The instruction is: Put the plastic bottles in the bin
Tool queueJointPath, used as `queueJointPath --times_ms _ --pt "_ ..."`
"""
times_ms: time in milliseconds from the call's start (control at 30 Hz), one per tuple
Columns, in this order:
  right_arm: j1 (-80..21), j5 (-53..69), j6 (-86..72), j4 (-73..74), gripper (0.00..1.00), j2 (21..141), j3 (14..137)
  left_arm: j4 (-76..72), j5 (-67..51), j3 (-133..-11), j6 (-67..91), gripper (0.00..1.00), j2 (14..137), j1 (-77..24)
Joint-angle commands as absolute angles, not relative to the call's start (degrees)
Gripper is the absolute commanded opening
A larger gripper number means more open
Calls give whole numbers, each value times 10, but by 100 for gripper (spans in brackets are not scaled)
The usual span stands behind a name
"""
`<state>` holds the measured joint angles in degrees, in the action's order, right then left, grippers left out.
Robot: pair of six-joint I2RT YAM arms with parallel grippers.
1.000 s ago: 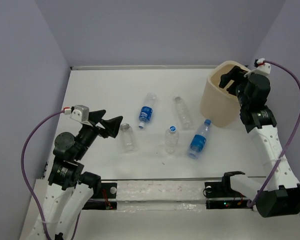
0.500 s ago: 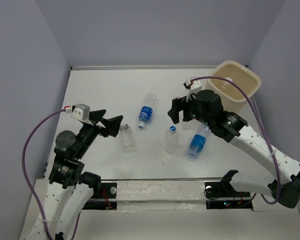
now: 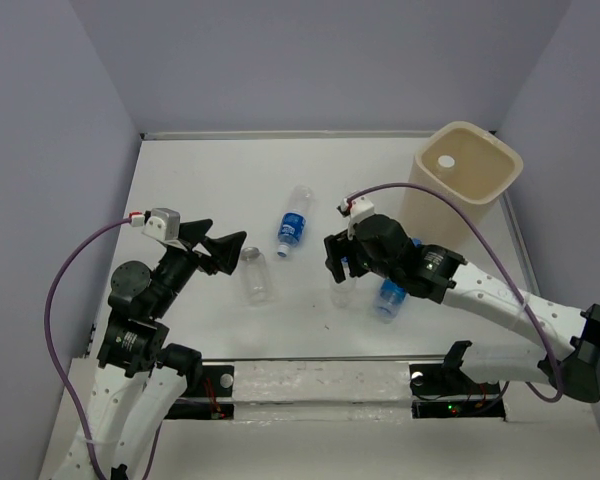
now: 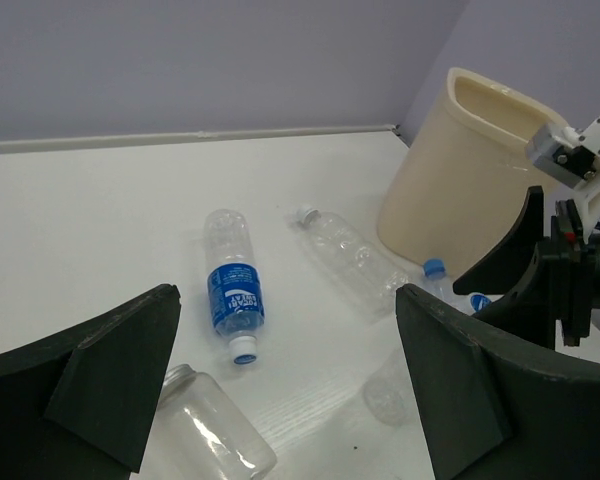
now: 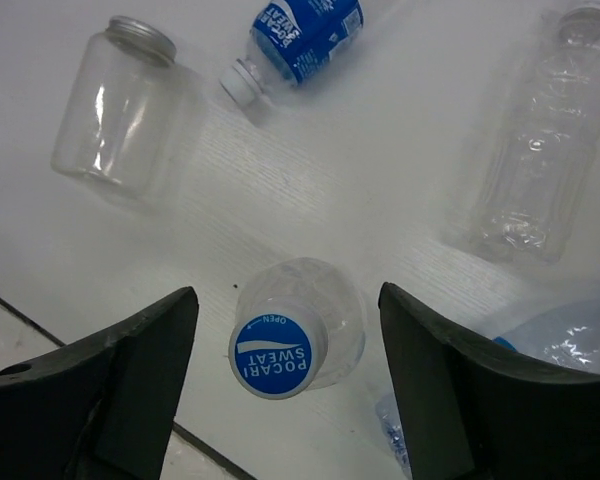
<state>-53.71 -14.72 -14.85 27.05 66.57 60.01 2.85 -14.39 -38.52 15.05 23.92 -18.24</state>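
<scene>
The cream bin (image 3: 500, 182) stands at the back right; it also shows in the left wrist view (image 4: 450, 190). My right gripper (image 3: 342, 264) is open and hangs over a small upright clear bottle (image 3: 342, 288) with a blue cap (image 5: 278, 356). The bottle stands between the open fingers (image 5: 140, 380) untouched. A blue-labelled bottle (image 3: 293, 225) lies to the left. A second blue-labelled bottle (image 3: 387, 298) lies partly under the right arm. An unlabelled clear bottle (image 5: 540, 150) lies beyond it. My left gripper (image 3: 223, 250) is open and empty next to a glass jar (image 3: 256, 276).
The glass jar with a threaded metal-coloured mouth (image 5: 115, 100) lies on its side left of the bottles. A pale round spot (image 3: 446, 160) shows in the bin's bottom. Grey walls close the table at the back and sides.
My right arm has swung from above the bin to the table's middle and come down over the upright blue-capped bottle. The left arm has not moved.
</scene>
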Motion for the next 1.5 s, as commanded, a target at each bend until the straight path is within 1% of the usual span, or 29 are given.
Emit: queueJointPath --times_ms 0,67,100,133,167,233,333,433,467,533,567,600,633,667,700,867,967,1167,1267,1333,1400,1433,1467 --pt "-562 -211 -181 258 75 666 582 4 -157 -398 149 99 243 -178" --pt "-575 -232 -190 258 63 666 577 4 -158 -397 149 99 241 -178" --pt "-575 -238 -192 257 52 667 577 4 -158 -398 149 99 240 -178" --pt "-582 -252 -194 251 28 666 573 4 -159 -398 149 99 239 -178" --pt "-589 -257 -198 248 21 665 574 4 -159 -398 149 99 238 -178" --pt "-594 -274 -200 232 7 662 583 4 -158 -399 149 99 237 -178" --pt "-594 -289 -190 214 1 647 605 4 -160 -398 149 99 235 -179" --pt "-594 -353 -157 196 0 633 658 5 -156 -399 148 99 229 -181" --pt "-594 -411 -127 189 0 631 692 5 -155 -399 148 99 227 -182" --pt "-594 -487 -81 167 0 626 725 7 -154 -399 148 99 223 -185" --pt "-594 -548 -16 117 0 621 748 7 -154 -399 148 99 223 -187" --pt "-585 -567 28 75 0 617 752 6 -154 -399 148 99 223 -189" --pt "-559 -570 60 8 0 606 755 6 -154 -398 148 99 222 -192" --pt "-540 -562 75 -19 0 600 760 6 -154 -399 148 99 221 -192" --pt "-496 -552 81 -27 0 597 774 8 -152 -399 146 99 217 -194" --pt "-396 -575 132 -54 0 615 797 12 -142 -400 145 99 206 -203" --pt "-347 -585 148 -54 0 629 800 13 -140 -401 144 99 206 -211" --pt "-302 -596 187 -54 0 673 812 13 -138 -400 145 99 208 -218" --pt "-272 -582 158 -44 0 686 779 13 -135 -400 144 99 206 -218" --pt "-247 -557 116 -11 0 688 770 14 -134 -400 145 99 207 -220" --pt "-210 -490 37 62 0 689 766 13 -134 -401 144 99 208 -221" --pt "-199 -445 14 97 0 691 765 14 -134 -402 144 99 209 -221" --pt "-190 -426 2 108 0 691 763 14 -134 -401 144 99 209 -221"
